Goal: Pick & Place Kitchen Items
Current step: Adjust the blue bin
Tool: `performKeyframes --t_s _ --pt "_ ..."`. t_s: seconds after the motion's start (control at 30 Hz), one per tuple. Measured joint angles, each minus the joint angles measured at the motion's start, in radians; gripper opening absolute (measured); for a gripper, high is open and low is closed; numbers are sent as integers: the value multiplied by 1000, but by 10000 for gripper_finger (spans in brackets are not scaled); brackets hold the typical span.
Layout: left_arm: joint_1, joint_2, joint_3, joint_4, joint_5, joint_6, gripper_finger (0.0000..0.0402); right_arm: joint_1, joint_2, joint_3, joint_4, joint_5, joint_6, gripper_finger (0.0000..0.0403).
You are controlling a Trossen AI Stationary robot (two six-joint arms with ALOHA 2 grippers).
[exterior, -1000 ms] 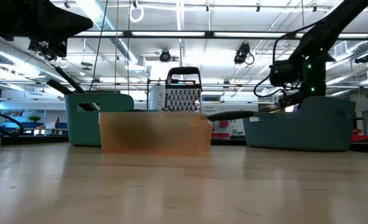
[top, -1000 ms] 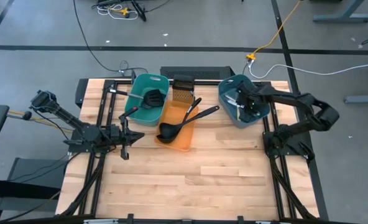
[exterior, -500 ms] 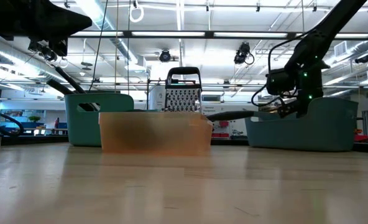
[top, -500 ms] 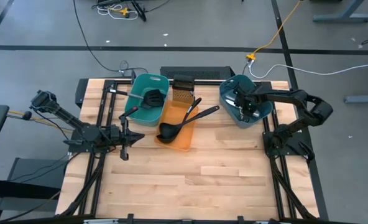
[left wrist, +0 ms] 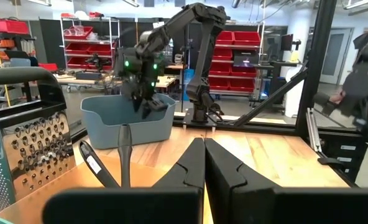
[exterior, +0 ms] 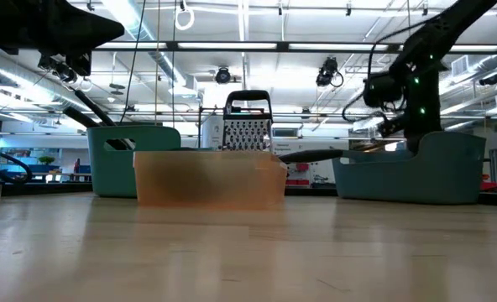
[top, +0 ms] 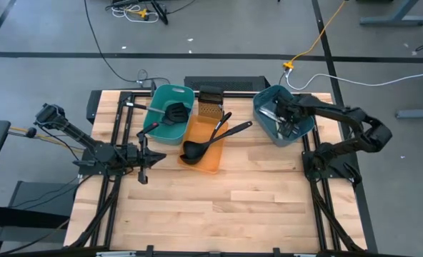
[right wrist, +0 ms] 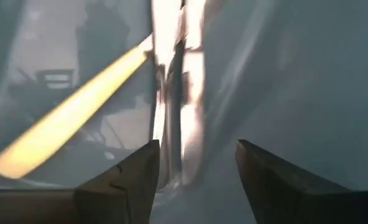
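Observation:
My right gripper (top: 280, 118) (exterior: 391, 127) hangs open, pointing steeply down, inside the blue-grey tub (top: 304, 134) at the far right. Silver table knives (right wrist: 171, 93) and a cream-handled knife (right wrist: 66, 137) lie on the tub's floor below its fingers, which touch nothing. Black ladles (top: 197, 146) lie in the orange tub (top: 210, 165), their handles resting on its right rim. A black slotted spatula (top: 174, 113) rests in the teal tub (top: 157, 100). My left gripper (top: 154, 153) (left wrist: 204, 155) waits shut at the left, level, just short of the orange tub.
A metal box grater (top: 210, 104) (exterior: 247, 126) stands upright at the far edge between the teal and blue-grey tubs. The near half of the wooden table (top: 219, 207) is bare wood. Black frame rails run along both sides of the table.
My right gripper dipped lower into the blue-grey tub, toward the table's left, then rose again a little. The tub has shifted slightly on the table.

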Motion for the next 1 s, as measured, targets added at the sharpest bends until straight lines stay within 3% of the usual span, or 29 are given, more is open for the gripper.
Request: performKeyframes --t_s 0.17,0.3,0.57,0.73,1.0 --pt "0 0 0 0 0 0 3 1 -60 129 -85 -16 11 201" --pt "0 0 0 0 12 0 3 25 -104 266 -180 -126 24 194" --pt "0 0 0 0 38 7 3 213 -122 489 -523 -208 94 194" --pt "0 0 0 0 45 8 3 349 -122 514 -676 -323 157 194" --pt "0 0 0 0 46 8 3 482 -105 411 -698 -285 308 194"
